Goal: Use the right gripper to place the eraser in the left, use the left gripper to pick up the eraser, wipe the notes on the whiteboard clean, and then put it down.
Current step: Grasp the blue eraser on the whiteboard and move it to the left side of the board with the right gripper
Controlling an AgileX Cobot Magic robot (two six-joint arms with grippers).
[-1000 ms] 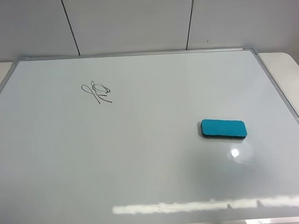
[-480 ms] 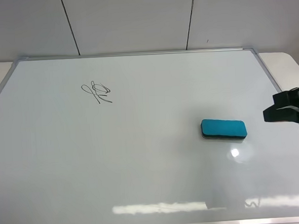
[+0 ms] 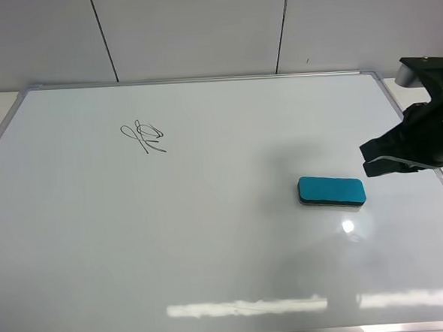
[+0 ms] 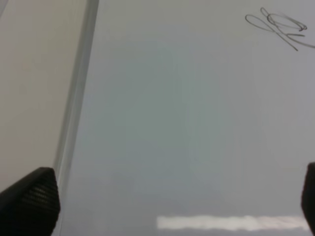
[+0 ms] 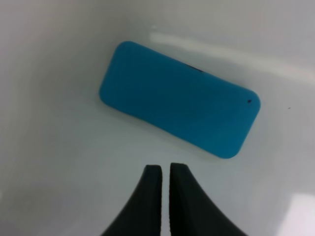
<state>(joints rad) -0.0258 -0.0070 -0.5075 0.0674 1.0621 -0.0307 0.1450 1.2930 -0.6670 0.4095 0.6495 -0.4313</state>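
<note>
The teal eraser (image 3: 331, 190) lies flat on the whiteboard (image 3: 211, 234), right of its middle. Black marker notes (image 3: 144, 136) sit at the board's upper left. My right gripper (image 3: 373, 160) hovers just right of the eraser, apart from it, its fingers pressed together with nothing between them. In the right wrist view the eraser (image 5: 179, 98) lies beyond the shut gripper (image 5: 165, 169). My left gripper is out of the exterior view; in the left wrist view its fingertips (image 4: 30, 200) stand far apart over the board's left edge, with the notes (image 4: 279, 27) farther off.
The board's silver frame (image 3: 414, 135) runs under my right arm. A beige table surface (image 4: 34, 78) lies beyond the board's left frame. A grey panelled wall (image 3: 198, 28) rises behind the board.
My right arm has come in from the right edge and moved up and left toward the eraser. Eraser and notes have not moved.
</note>
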